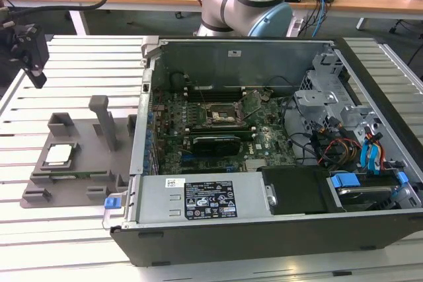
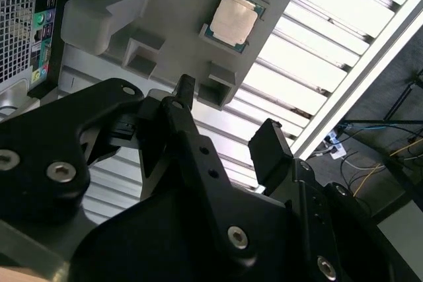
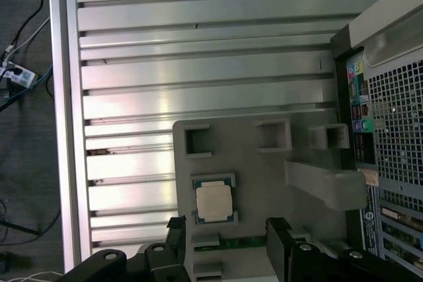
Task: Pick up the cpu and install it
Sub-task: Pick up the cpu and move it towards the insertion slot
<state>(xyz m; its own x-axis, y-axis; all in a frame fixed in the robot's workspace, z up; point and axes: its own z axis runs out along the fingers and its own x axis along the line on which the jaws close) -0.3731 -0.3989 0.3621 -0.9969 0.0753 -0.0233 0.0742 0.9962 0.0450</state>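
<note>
1. Currently, the end effector (image 1: 36, 74) hangs above the table (image 1: 73, 64). It is empty, and its fingers (image 3: 279, 232) are partly open.
2. The cpu (image 3: 213, 201) lies flat, metal top up, in a recess of the grey fixture plate (image 1: 89, 153). It is below the end effector and well apart from it.
3. In the first wrist view the cpu sits ahead of the gap between the fingers, nearer one finger than the other.
4. The open computer case (image 1: 264, 236) stands to one side of the end effector, beyond the plate. Its socket (image 1: 218, 113) is well apart from the cpu.
5. Step in hand, as judged: approach for pick-up. The cpu is not yet grasped and installation has not begun.
6. The pick-up calls for the following:
   - Centre the gap over the cpu.
   - Square the fingers to two opposite edges.
   - Keep the descent straight, clear of the recess walls and the upright post (image 1: 99, 113) near it.
   - Grip lightly on the thin rim, keeping the cpu level.
</note>
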